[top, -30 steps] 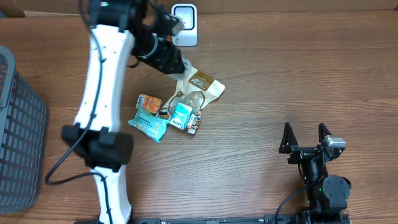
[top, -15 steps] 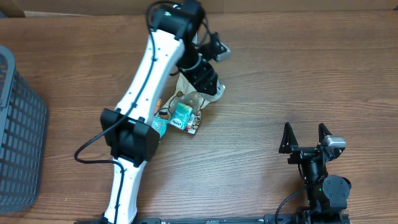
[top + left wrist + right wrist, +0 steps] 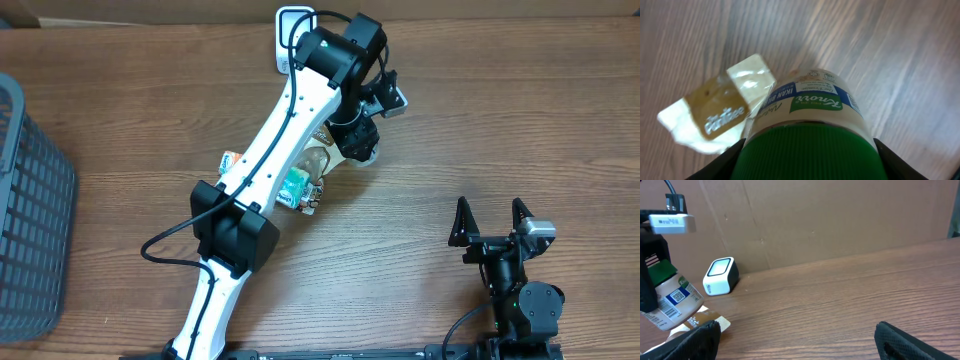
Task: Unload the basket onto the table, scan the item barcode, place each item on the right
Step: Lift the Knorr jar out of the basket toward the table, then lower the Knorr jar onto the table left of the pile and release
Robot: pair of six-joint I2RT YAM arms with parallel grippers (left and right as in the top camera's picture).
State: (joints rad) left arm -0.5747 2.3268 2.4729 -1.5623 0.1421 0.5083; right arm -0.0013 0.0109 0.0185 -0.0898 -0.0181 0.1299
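Far left in the overhead view, the grey basket (image 3: 28,200) sits out of play. Near the middle, the loose packets (image 3: 294,187) lie under my left arm, the tan pouch (image 3: 715,117) among them. The white scanner (image 3: 292,18) stands at the top edge just above them.

The change is that arm's sweep. A second ago its wrist was up left of the scanner, half a second ago it was over the pouch, and now it is right of the pile.

The left gripper (image 3: 357,140) is partly closed around the green cap of the jar (image 3: 810,107), which hangs tilted above the wood, beside the pouch. In the right wrist view the jar's barcode (image 3: 671,311) faces that camera, and the scanner stands well behind and to its right. I judge the label is not presented yet and needs turning toward the scanner.

Lower right, the right gripper (image 3: 490,222) is parked, jaws spread wide and holding nothing.
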